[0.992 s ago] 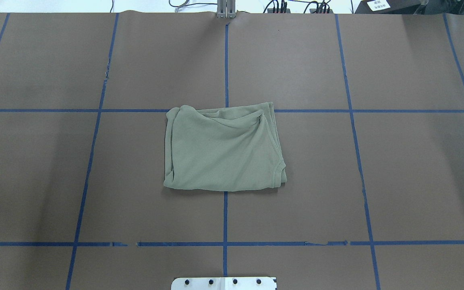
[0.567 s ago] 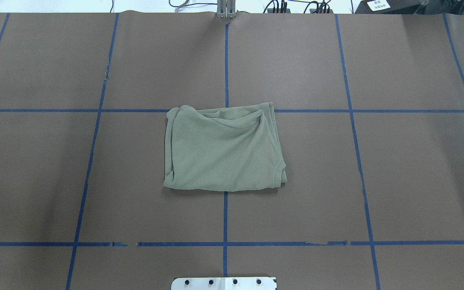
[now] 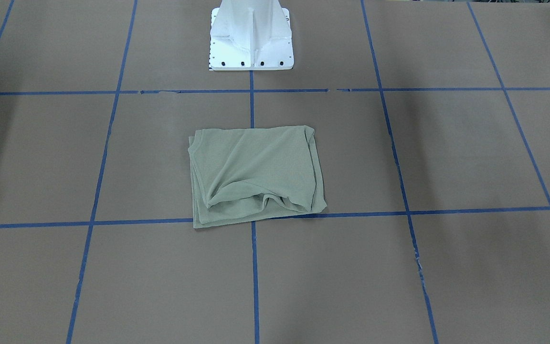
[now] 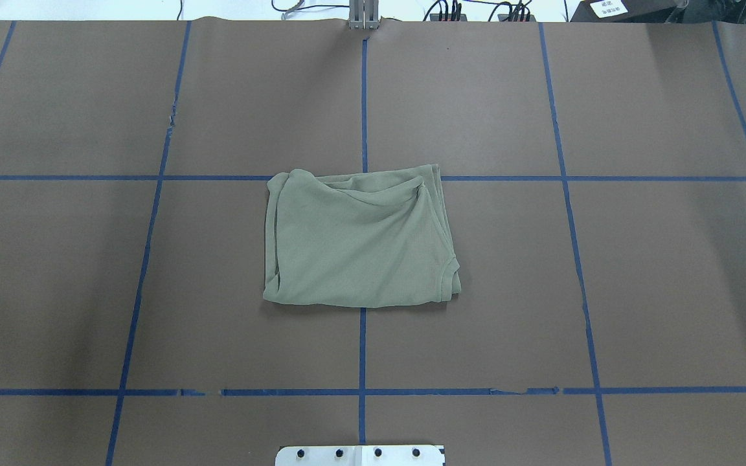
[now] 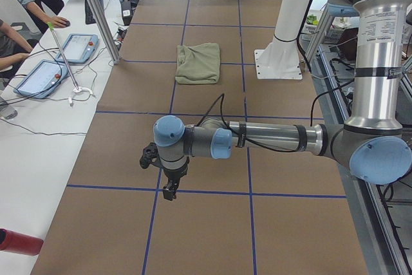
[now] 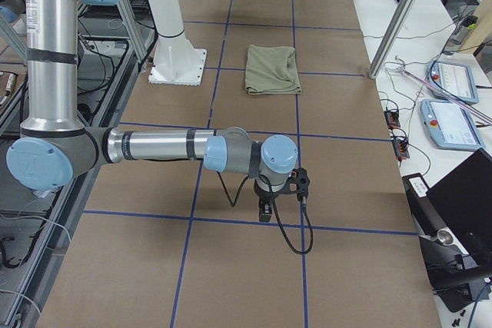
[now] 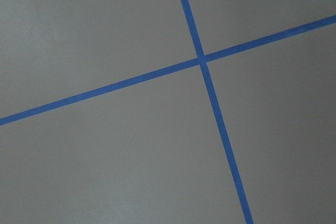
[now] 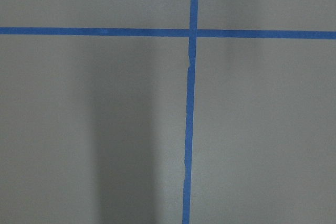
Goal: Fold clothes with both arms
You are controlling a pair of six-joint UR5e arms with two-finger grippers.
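The clothes (image 4: 360,239) are one sage-green shirt, folded into a rough rectangle at the middle of the brown table, with loose folds along its far edge. They also show in the front view (image 3: 256,174) and small in both side views (image 5: 198,62) (image 6: 272,69). No arm touches them. My left gripper (image 5: 170,191) hangs well above the table far out toward its left end. Far out toward the right end hangs my right gripper (image 6: 264,211). I cannot tell whether either is open or shut. Both wrist views hold only table cover and blue tape lines.
The white pedestal base (image 3: 251,43) stands at the robot's side of the table. People stand at a side bench with teach pendants (image 5: 77,46) beyond the far edge. A red cylinder (image 5: 19,241) lies on that bench. A dark laptop (image 6: 469,197) sits near the right end.
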